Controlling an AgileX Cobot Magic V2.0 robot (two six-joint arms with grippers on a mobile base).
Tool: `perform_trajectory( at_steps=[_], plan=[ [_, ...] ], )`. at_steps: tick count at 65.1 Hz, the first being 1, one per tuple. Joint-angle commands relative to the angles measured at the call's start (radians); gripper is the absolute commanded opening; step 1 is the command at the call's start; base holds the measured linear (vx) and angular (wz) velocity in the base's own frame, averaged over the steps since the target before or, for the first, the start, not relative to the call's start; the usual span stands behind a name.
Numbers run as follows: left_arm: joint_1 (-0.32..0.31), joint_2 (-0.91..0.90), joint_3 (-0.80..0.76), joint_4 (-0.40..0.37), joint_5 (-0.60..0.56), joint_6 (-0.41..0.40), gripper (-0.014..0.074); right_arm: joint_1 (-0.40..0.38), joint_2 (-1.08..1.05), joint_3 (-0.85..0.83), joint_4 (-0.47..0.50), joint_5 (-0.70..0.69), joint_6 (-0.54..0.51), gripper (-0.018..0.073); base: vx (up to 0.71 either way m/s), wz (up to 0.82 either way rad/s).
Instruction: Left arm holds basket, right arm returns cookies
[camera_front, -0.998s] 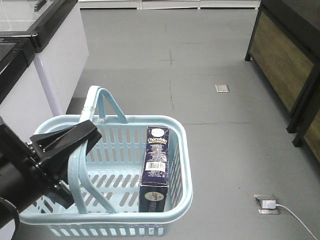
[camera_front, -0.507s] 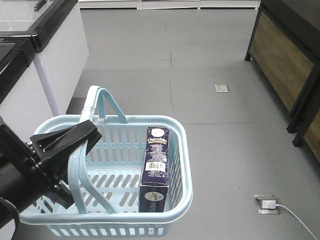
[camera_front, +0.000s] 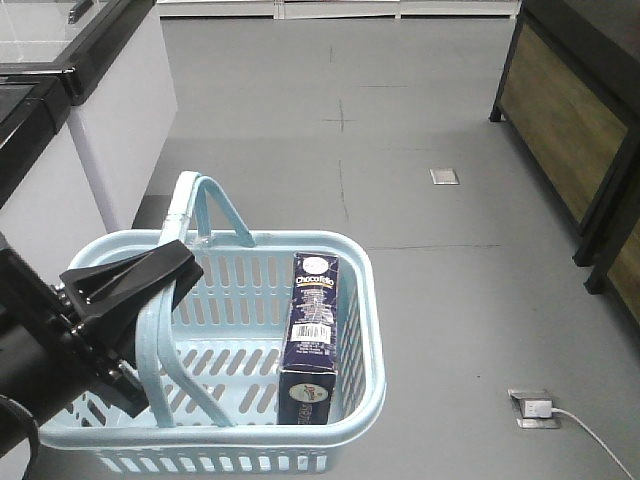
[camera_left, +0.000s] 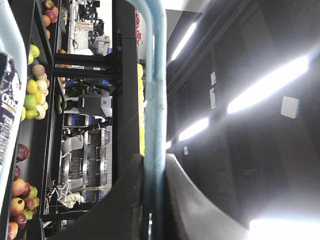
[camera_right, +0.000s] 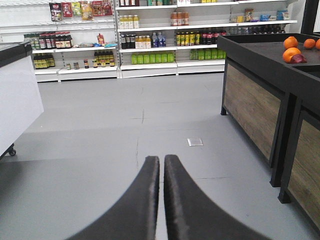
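Observation:
The light blue basket hangs at the lower left of the front view, above the grey floor. My left gripper is shut on both of the basket's hoop handles, brought together. In the left wrist view the handles run straight between the closed fingers of the left gripper. The cookies, a dark navy carton with a barcode label, stand upright in the right half of the basket; an edge of the cookies shows there too. My right gripper is shut on nothing, over bare floor.
A white cabinet with a black top stands at the left. Dark wooden display stands line the right. A floor plate and a socket with cable lie on the floor. Shelves of bottles stand far ahead, oranges on the right stand.

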Motion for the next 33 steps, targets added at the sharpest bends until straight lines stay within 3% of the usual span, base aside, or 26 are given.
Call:
perform_trajectory(
  at_steps=[1, 33],
  plan=[
    [-0.007, -0.022, -0.031, -0.041, -0.120, -0.005, -0.0003, -0.004, -0.009, 0.017, -0.006, -0.073, -0.008, -0.0010, 0.00, 0.00],
    [-0.007, -0.022, -0.031, -0.041, -0.120, -0.005, -0.0003, -0.004, -0.009, 0.017, -0.006, -0.073, -0.008, -0.0010, 0.00, 0.00]
  ],
)
